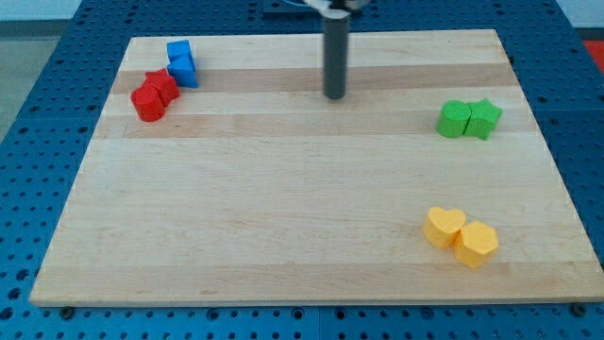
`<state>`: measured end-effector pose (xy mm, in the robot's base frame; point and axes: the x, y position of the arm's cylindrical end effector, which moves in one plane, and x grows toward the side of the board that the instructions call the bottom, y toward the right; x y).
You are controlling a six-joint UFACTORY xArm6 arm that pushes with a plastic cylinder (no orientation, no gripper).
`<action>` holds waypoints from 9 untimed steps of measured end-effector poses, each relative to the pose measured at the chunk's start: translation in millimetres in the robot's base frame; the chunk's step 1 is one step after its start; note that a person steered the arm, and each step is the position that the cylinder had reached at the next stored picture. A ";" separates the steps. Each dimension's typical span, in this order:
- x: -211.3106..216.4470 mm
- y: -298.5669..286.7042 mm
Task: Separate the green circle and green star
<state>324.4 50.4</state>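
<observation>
The green circle (454, 119) and the green star (485, 117) sit touching side by side near the view's right edge of the wooden board (283, 208), the circle on the left. My tip (334, 96) rests on the board near the view's top centre, well to the left of the green pair and slightly above them, touching no block.
Two blue blocks (181, 63) and two red blocks (154, 94) cluster at the view's top left. A yellow heart (444, 227) and a yellow hexagon (477, 244) touch at the view's bottom right. Blue pegboard surrounds the board.
</observation>
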 end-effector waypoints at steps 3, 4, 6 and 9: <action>13.9 196.4; 54.8 210.4; 68.2 180.6; 14.7 -2.2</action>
